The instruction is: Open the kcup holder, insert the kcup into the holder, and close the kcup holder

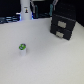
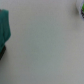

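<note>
The kcup (image 1: 22, 48), a small white cup with a green top, stands upright on the white table toward the exterior view's left. The kcup holder (image 1: 62, 26), a black box with two stacked drawer fronts and light handles, stands at the back on the exterior view's right; both drawers look shut. A white upright shape (image 1: 25, 10) stands at the back left, far from both; the picture is too blurred to tell whether it is my gripper. The wrist view is blurred and shows no fingers, only table surface with a teal-green patch (image 2: 4, 29) at one edge and the kcup's edge at the top-right corner.
Dark objects (image 1: 7, 20) line the back edge of the table on the exterior view's left. The kcup's edge (image 2: 80, 5) sits at a corner of the wrist view. The white table (image 1: 47, 60) spreads between the kcup and the holder.
</note>
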Controlling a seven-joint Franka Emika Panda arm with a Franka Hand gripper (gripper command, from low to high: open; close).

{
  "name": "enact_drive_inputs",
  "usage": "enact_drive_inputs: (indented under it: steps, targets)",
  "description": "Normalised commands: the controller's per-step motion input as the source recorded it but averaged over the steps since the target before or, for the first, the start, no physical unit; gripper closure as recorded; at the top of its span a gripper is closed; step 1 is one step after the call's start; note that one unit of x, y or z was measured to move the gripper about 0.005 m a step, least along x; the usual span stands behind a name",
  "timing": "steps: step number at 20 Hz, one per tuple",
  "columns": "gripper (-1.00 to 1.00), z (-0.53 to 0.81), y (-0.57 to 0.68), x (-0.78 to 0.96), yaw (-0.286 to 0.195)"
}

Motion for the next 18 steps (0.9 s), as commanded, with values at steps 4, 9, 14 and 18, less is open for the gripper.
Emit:
enact_drive_inputs:
  steps: [4,9,14,18]
  targets:
    - [-1.0,0.15,0.66,-0.27,-0.163]
    - [-1.0,0.17,0.69,-0.26,-0.168]
    - [-1.0,0.03,0.68,-0.27,-0.173]
    - [-1.0,0.0,0.7,-0.24,-0.176]
